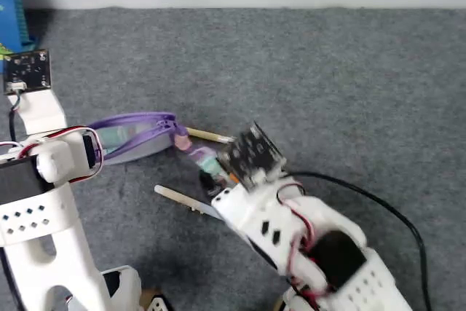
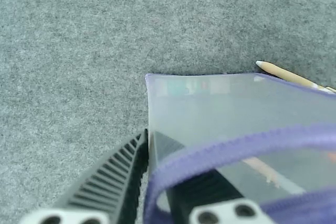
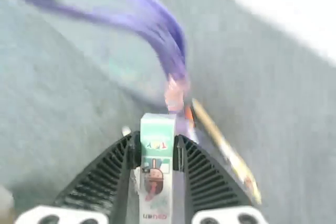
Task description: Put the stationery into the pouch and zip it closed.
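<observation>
– Pouch, zip agape, lies lengthwise between the two arms. Who has it?
– The left gripper, pinched shut on the pouch's wall at the end away from the zip pull.
– And at the pull end?
– A pencil just beside it. The right gripper, nearer the pouch's mouth, clamps an eraser, aimed along the pouch's length.

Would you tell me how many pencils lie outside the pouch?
2. One pencil lies by the pouch's zipper end; the second pencil runs partly under the right arm. More may be hidden in the pouch.
</observation>
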`<state>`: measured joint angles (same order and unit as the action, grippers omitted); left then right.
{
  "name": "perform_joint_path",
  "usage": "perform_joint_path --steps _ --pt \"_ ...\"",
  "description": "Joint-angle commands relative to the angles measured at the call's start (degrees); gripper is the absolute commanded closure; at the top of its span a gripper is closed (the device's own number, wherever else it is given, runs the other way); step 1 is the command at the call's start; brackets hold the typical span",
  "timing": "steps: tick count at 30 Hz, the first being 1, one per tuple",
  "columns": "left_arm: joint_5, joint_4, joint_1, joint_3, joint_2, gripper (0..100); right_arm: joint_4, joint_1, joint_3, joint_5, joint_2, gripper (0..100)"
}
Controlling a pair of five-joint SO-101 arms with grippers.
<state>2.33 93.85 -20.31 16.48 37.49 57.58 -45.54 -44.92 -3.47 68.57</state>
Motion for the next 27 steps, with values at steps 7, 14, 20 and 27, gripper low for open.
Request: perform_joint_path --steps 7,14,20,27 --pt "-0.18 0.53 0.00 -0.31 0.09 99 -20.53 -6.37 -0.26 -0.18 3.21 99.2" --pt "-0.09 0.53 0.00 -0.31 0.09 99 -44.79 -12.62 -9.93 -0.62 3.03 99.2" --pt "-0.09 0.53 0.00 -0.31 0.09 99 -60.79 -12.53 -13.19 -0.62 -4.62 99.2" --pt "-0.09 0.53 0.00 -0.31 0.00 99 -78.46 -12.44 -13.10 -0.62 -19.30 99.2"
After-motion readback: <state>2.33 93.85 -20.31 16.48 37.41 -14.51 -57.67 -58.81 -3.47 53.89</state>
